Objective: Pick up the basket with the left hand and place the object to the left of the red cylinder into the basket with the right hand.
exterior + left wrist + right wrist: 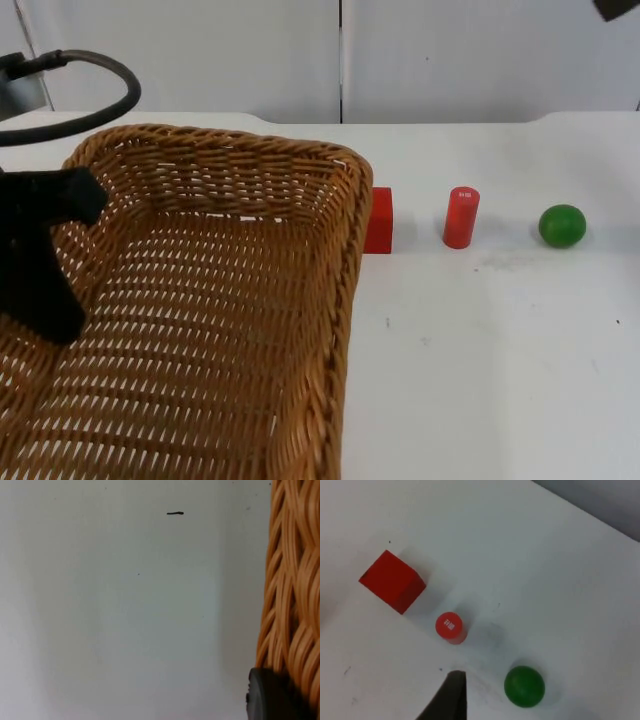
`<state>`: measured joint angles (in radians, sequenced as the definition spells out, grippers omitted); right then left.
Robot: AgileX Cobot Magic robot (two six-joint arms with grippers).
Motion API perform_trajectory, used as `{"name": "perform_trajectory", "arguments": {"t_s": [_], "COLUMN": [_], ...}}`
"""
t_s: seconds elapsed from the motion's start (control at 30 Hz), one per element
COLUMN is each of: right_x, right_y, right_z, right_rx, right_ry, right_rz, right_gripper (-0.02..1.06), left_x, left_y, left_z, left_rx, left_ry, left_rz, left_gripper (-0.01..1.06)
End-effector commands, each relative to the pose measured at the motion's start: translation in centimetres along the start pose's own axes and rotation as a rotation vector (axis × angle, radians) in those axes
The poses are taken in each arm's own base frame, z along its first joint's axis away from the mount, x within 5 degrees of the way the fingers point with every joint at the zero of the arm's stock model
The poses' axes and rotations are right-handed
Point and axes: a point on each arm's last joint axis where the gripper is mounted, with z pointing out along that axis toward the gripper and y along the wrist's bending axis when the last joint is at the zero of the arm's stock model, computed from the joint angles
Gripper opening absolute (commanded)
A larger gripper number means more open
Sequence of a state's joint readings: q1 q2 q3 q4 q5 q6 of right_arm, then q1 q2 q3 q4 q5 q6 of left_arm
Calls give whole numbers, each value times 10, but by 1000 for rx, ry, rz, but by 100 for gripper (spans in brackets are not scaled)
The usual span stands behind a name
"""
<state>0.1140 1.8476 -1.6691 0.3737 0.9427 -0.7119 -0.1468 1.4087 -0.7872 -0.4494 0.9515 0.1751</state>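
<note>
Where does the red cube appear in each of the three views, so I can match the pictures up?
Top view: the red cube sits just right of the woven wicker basket, partly hidden behind its rim.
Left wrist view: not in it.
Right wrist view: the cube stands fully visible on the white table.
Shared landmark: the upright red cylinder stands next to the cube, with the green ball beyond it.

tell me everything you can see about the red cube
The red cube is a plain, matte, solid-looking block with sharp edges, resting flat on the white table top. It sits left of the upright red cylinder, apart from it. In the top view the woven wicker basket hides its left part. Nothing grips it.
</note>
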Motion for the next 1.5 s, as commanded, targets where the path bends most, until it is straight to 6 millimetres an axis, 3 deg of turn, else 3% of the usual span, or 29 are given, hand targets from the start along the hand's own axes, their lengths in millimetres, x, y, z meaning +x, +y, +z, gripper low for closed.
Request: {"name": "perform_trajectory", "arguments": {"t_s": [0.0, 0.23, 0.33, 0.47, 0.8, 0.9, 1.27, 1.47], "right_x": [-9, -18, -23, -23, -20, -21, -21, -10], "right_y": [13, 40, 61, 72, 77, 75, 79, 94], "right_z": [21, 55, 73, 89, 139, 159, 206, 231], "right_rx": [-54, -90, -115, -131, -143, -173, -322, -342], "right_ry": [10, 9, 3, 7, 7, 4, -7, 15], "right_rz": [-117, -277, -388, -405, -478, -487, -540, -617], "right_gripper": [105, 105, 105, 105, 105, 105, 105, 105], "left_x": [0, 0, 0, 0, -1, -1, -2, -3], "left_y": [-3, -3, -3, -3, -3, -3, -4, -3], "left_z": [-4, -4, -4, -4, -4, -4, -4, -4], "left_rx": [14, 14, 14, 17, 16, 16, 18, 17], "left_ry": [-13, -13, -15, -17, -19, -19, -31, -42], "left_rz": [-13, -25, -26, -28, -35, -35, -49, -56], "left_gripper": [0, 0, 0, 0, 0, 0, 0, 0]}}
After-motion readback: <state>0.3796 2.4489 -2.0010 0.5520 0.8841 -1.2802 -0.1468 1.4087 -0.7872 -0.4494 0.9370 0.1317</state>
